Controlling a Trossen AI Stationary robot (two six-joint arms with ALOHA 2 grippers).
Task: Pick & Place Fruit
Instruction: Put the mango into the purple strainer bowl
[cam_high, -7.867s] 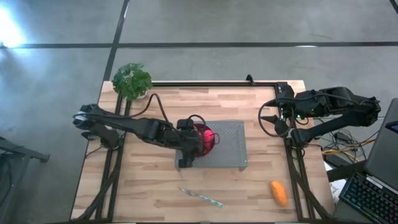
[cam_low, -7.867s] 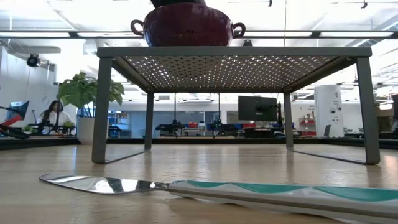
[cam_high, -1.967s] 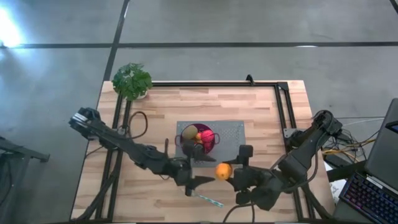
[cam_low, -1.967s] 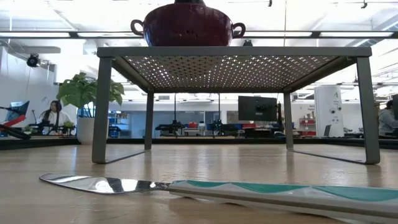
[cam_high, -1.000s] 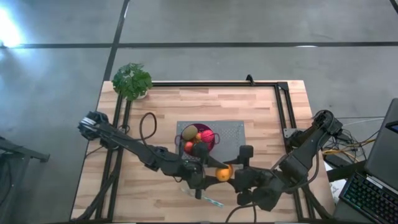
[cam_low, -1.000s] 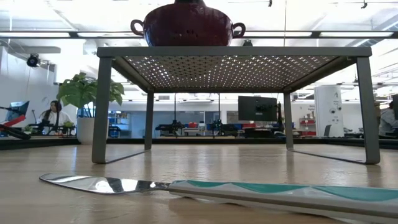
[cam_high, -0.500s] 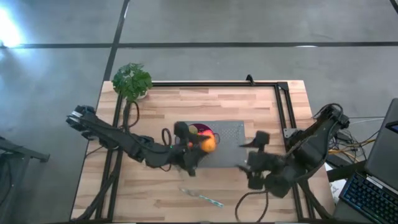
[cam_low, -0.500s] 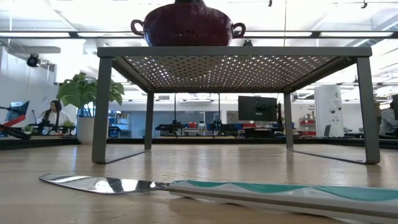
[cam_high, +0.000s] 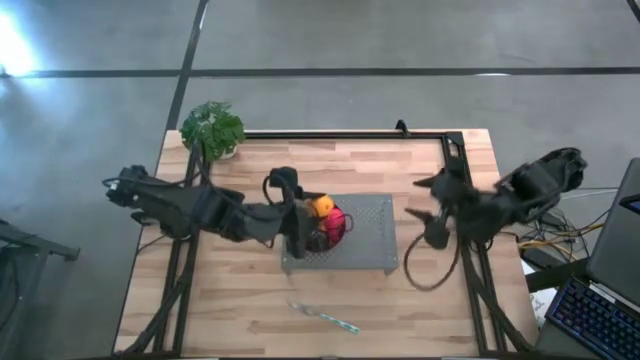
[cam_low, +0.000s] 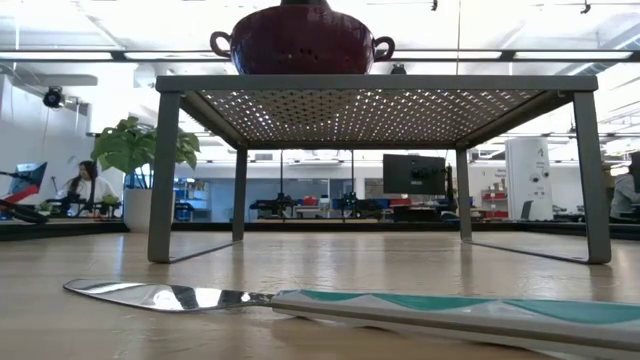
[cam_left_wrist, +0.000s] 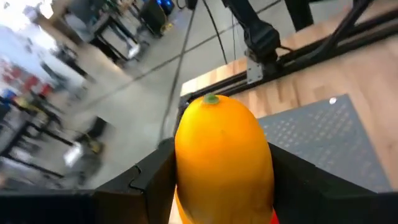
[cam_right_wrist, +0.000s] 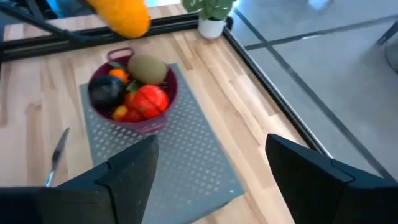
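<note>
High view: left hand (cam_high: 312, 212) is over the maroon bowl (cam_high: 330, 226), clamped on the oblong orange fruit (cam_high: 321, 207), which sits above the bowl's rim, not in it. Bowl stands on the grey perforated rack (cam_high: 365, 232), at the rack's left end, mid tabletop (cam_high: 420, 310). Right hand (cam_high: 432, 210) is well off to the right of the rack, above the tabletop edge rail, fingers apart, holding nothing. Knife (cam_high: 324, 317) lies on the tabletop in front of the rack. Potted plant (cam_high: 212, 130) at the far left corner.

Low view: rack (cam_low: 380, 98) seen from underneath with the bowl (cam_low: 301, 42) on top, left of centre. Knife (cam_low: 330, 304) flat on the tabletop (cam_low: 300, 255) close to the camera. No hands visible here. A person (cam_low: 86, 186) sits in the room far behind at left.

Left wrist view: orange fruit (cam_left_wrist: 224, 158) fills the middle, gripped between the two dark fingers (cam_left_wrist: 146, 183), green stem nub up. Rack surface (cam_left_wrist: 323, 140) just beyond it.

Right wrist view: fingers (cam_right_wrist: 127, 180) spread wide, nothing between them. Bowl (cam_right_wrist: 134, 99) ahead on the rack (cam_right_wrist: 180, 168) with kiwi (cam_right_wrist: 148, 68), dark plum (cam_right_wrist: 104, 90), red fruit (cam_right_wrist: 149, 98) and small orange pieces inside. Orange fruit (cam_right_wrist: 121, 15) hangs above the bowl. Knife (cam_right_wrist: 55, 158) beside the rack, plant (cam_right_wrist: 211, 12) beyond.
</note>
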